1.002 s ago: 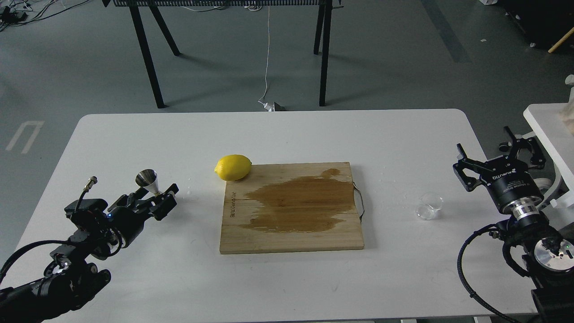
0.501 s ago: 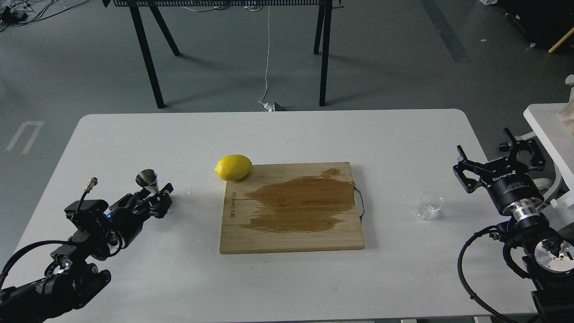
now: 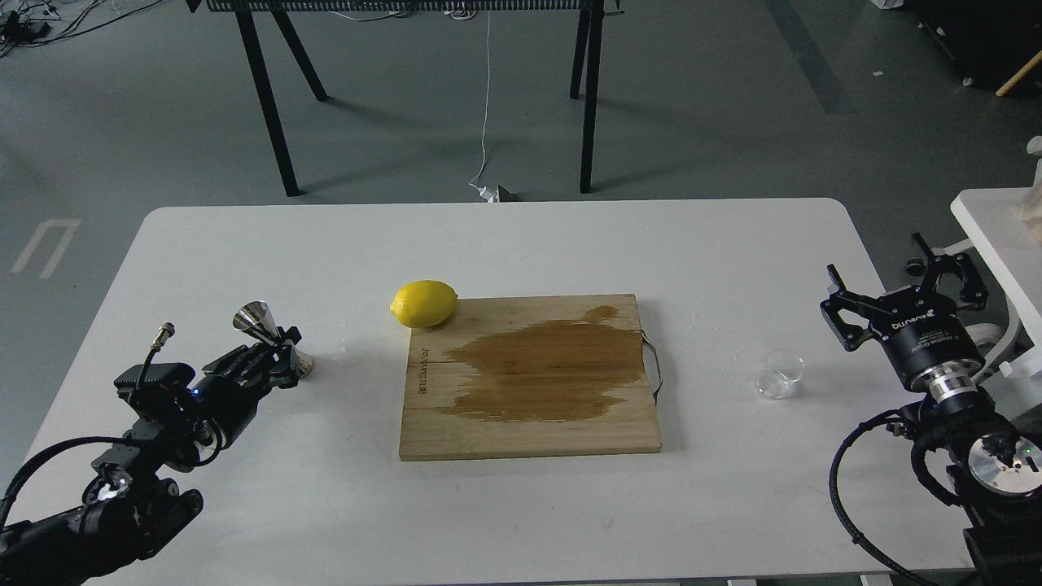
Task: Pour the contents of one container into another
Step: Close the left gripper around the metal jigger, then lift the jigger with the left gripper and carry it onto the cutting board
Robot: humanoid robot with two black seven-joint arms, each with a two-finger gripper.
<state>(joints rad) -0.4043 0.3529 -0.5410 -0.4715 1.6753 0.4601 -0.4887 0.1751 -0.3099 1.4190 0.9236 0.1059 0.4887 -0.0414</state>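
The steel jigger is at the table's left, leaning with its upper mouth towards the left. My left gripper is shut on its narrow waist, and the lower cone shows just past the fingers. The small clear glass tumbler sits on the table at the right, between the board and my right arm, and looks slightly tilted. My right gripper stands open to the right of and beyond the tumbler, apart from it, with nothing between its fingers.
A wooden cutting board with a large wet stain lies in the middle of the white table. A lemon rests at the board's far left corner. A second white surface stands at the right edge.
My left gripper's fingers have come together on the jigger, which now leans to the left, its mouth shifted left. The right gripper and the tumbler have barely moved.
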